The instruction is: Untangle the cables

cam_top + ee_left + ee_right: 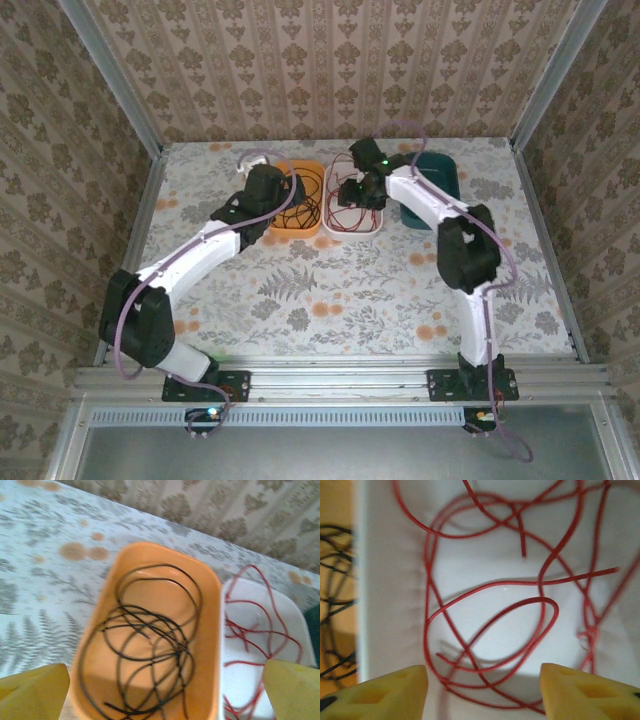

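High rear overview; close downward wrist views, white tray (250,605) in both

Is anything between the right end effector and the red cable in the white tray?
Nothing visible does. The right end effector hovers open over the white tray, and the red cable lies loose directly below its fingers, with no other object in the gap.
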Controlling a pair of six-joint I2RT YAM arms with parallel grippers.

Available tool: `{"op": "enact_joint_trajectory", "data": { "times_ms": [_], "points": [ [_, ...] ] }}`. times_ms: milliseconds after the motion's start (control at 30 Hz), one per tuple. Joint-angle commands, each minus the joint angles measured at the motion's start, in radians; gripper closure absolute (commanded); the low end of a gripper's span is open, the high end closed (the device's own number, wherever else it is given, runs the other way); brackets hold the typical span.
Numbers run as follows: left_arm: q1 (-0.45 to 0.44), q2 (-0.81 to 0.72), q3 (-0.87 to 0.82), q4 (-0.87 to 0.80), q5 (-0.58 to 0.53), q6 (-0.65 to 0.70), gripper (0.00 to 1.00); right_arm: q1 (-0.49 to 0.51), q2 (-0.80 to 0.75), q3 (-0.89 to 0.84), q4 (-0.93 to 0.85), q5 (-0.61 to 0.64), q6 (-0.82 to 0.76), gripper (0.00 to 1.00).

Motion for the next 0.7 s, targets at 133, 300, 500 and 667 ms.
{"op": "enact_joint_trajectory", "data": {
  "times_ms": [133, 300, 500, 667],
  "points": [
    [0.07, -0.122, -0.052, -0.068, -0.256, 0.086, 0.0, -0.047, -0.316, -0.155, 0.189, 0.158, -0.057, 0.31],
    [0.177, -0.219, -0.143, -0.061, -0.331, 0.058, 0.0, -0.113, -0.497, -0.354, 0.305, 0.213, -0.028, 0.28],
    [0.282, -0.308, -0.285, -0.065, -0.463, 0.078, 0.0, -0.243, -0.775, -0.751, 0.487, 0.323, 0.007, 0.2],
    [0.289, -0.258, -0.428, 0.057, -0.642, 0.221, 0.0, -0.257, -0.9, -1.122, 0.789, 0.481, -0.12, 0.04]
  ]
}}
